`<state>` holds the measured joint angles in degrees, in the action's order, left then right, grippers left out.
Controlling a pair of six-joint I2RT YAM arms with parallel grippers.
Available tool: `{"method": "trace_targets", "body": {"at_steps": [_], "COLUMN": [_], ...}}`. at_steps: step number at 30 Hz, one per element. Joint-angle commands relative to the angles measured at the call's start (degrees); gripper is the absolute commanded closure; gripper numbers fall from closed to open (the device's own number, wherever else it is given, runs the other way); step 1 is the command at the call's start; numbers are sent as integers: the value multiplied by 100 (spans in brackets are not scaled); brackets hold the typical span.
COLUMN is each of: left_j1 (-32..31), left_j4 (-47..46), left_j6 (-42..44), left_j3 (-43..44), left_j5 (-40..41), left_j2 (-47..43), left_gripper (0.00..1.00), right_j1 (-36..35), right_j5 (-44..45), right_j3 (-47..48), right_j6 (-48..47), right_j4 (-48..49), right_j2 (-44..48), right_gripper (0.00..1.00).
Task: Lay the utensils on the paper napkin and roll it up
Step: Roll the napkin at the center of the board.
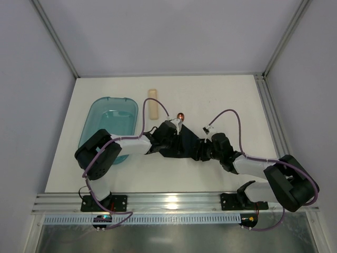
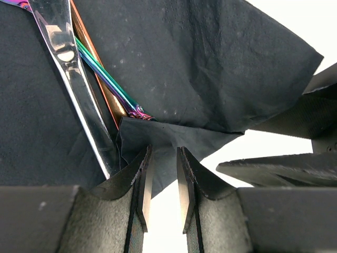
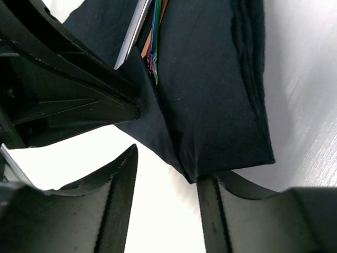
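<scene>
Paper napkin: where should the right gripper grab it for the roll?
Take the paper napkin by the corner facing the right gripper, coming in from the right. That corner juts toward its open jaws, clear of the utensils, whose ends stop at the fold by the left gripper.

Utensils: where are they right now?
Top view, table centre: the utensils lie on the paper napkin, handle ends just ahead of the left gripper, spoon bowl poking past the napkin's far edge.
</scene>
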<state>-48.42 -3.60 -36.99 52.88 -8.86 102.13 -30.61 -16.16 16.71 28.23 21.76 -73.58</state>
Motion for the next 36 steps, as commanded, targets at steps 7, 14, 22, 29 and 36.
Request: {"method": "trace_targets", "body": {"at_steps": [7,14,22,29,36], "left_j1": [-36,-36,-36,-27,-36], "left_j4": [-89,-115,-80,-80,-97], "left_j6": [69,61,69,69,69], "left_j3": [73,73,99,99,91], "left_j5": [-10,-36,-28,-19,-1], "left_j2": [44,44,27,44,53], "left_gripper": [71,71,71,71,71], "right_j1": [-217,-305,-314,-367,-446], "right_j5": [702,886,843,650,685], "right_j3": [184,298,526,658,684], "right_j6": [-177,-195,-125,51,95], "right_j4": [-295,-444,-734,-831,-831], "right_j2": [-130,-16,-7,142,274], "right_gripper": [66,84,96,73,73]}}
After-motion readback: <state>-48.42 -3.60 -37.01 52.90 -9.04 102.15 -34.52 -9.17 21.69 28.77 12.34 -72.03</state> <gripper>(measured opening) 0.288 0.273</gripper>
